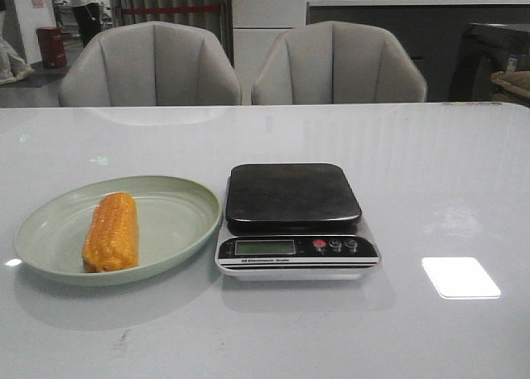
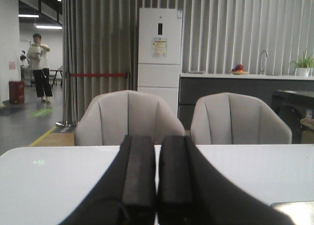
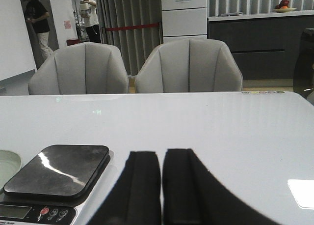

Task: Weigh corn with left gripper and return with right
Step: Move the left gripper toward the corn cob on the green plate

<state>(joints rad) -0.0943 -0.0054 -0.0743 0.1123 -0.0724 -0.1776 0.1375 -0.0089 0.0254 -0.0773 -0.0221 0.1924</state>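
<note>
Zero steps done: corn [image 1: 109, 232] on plate [image 1: 178, 222], scale [image 1: 294, 199] bare. Both hands part open, grasping nothing. Next: open left hand [image 2: 157, 185], reach corn.

The corn [image 1: 110, 232] is orange-yellow with rows of kernels, and it lies on a pale green plate [image 1: 178, 222]. The scale [image 1: 296, 222] has a black platform, silver body and one red button; the bench [image 1: 447, 189] is glossy white.

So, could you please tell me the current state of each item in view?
corn: lying in the plate, ungrasped
plate: holds the corn
scale: platform bare
left gripper: jaws part open, empty
right gripper: jaws part open, empty
</note>
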